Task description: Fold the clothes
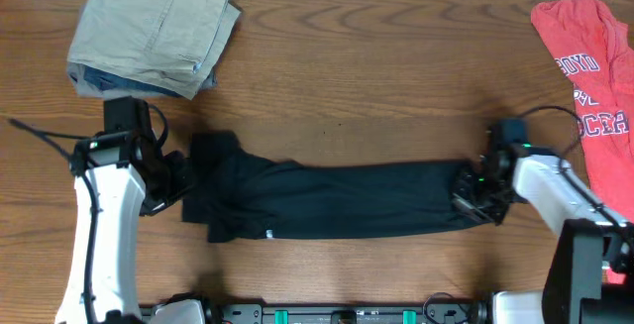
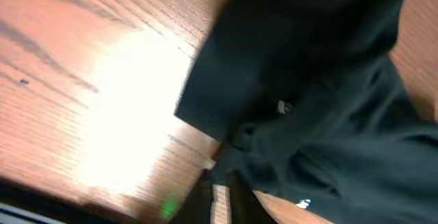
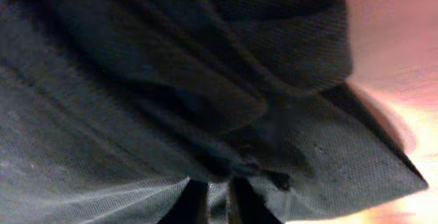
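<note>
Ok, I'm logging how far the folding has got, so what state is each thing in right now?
black shirt, gathered into a long narrow band, lying stretched between both hands.
left hand, beside the black shirt's left end, not holding it.
right hand, shut on the black shirt's other end.
khaki trousers, folded, lying apart.
red T-shirt, unfolded, loosely spread.

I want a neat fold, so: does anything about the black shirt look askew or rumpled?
Yes. The black shirt lies as a long narrow band, but its left end is bunched into lumpy, uneven folds beside the left gripper, not flat like the rest.
</note>
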`<act>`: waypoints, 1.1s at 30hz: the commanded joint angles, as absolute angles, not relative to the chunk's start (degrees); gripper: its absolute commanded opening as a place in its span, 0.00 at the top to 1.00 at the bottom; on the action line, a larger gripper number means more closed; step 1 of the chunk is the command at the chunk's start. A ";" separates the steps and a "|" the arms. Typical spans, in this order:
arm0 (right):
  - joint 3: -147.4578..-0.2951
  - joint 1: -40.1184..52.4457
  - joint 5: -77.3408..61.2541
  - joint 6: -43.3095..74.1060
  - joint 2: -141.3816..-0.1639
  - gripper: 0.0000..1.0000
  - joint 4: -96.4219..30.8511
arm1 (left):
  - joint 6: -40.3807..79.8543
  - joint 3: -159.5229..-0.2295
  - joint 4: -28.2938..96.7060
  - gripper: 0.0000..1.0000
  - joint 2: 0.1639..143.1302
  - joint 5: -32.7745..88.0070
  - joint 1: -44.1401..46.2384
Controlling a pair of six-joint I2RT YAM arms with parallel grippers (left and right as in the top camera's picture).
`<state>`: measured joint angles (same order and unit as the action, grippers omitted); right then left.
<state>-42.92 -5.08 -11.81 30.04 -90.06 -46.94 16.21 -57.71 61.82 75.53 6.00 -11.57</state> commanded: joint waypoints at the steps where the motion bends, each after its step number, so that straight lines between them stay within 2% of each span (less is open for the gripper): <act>1: -45.19 -9.87 -11.40 23.29 -90.11 0.84 -48.73 | 16.80 -57.65 62.81 0.62 74.43 5.39 -11.81; 3: -47.42 -12.14 -12.56 20.82 -90.11 0.80 -51.33 | 16.78 -57.60 63.42 0.40 74.50 5.39 -11.81; 4: -48.51 -12.95 -12.49 20.18 -90.11 0.73 -52.60 | 16.78 -57.58 63.55 0.31 74.59 5.39 -11.81; 5: -49.76 -13.82 -12.45 19.18 -90.11 0.57 -53.84 | 16.80 -57.58 63.64 0.25 74.65 5.39 -11.81; 8: -52.75 -16.36 -12.38 16.91 -90.11 0.01 -55.53 | 16.82 -57.58 63.59 0.23 74.81 5.41 -11.81; 18: -53.91 -24.08 -12.73 12.56 -90.13 0.01 -54.11 | 16.82 -57.54 63.59 0.23 74.83 6.02 -11.81; 25: -52.23 -23.83 -23.07 5.17 -90.13 0.01 -50.33 | 16.84 -57.54 63.18 0.22 74.85 6.02 -11.81; 33: -48.53 -22.00 -23.59 4.58 -90.26 0.01 -46.87 | 16.84 -57.54 63.16 0.22 74.85 6.04 -11.81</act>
